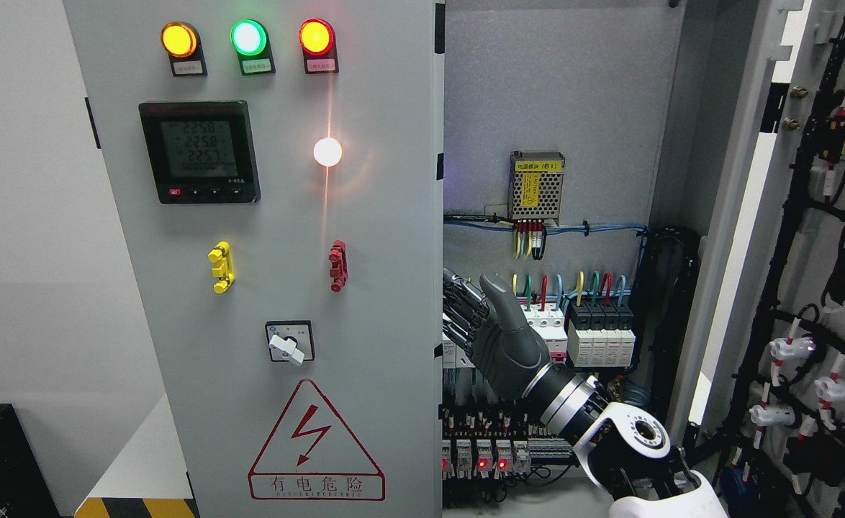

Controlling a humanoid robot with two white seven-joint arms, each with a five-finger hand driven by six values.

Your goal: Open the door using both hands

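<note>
Door: left cabinet door [264, 288], closed or nearly so, its free edge [440, 302] right at the right hand's fingertips; the other door [811, 288] stands swung wide, well off to the hand's far side.
Right hand: right hand [498, 334] comes up from the lower right on a white forearm, thumb pointing up, fingers [458, 309] extended toward the door's edge and seemingly hooked just behind it; they clamp nothing that can be made out.
Left hand: not visible.
Just behind the hand: row of circuit breakers [581, 331] with coloured wires, terminal blocks with red indicator lamps [480, 460] below, a small power supply [536, 185] above.
Beyond the fingers, on the door face: red handle [337, 265], yellow handle [221, 267], rotary switch [289, 342], digital meter [199, 151], three pilot lamps [248, 37], hazard triangle [316, 442].
Step, as judged: one door already open; the hand is placed to take the second by its edge.
Next move needs: a firm hold on the edge, then a pull outward along the hinge arc, keeping knuckles clear of the live wiring behind.
</note>
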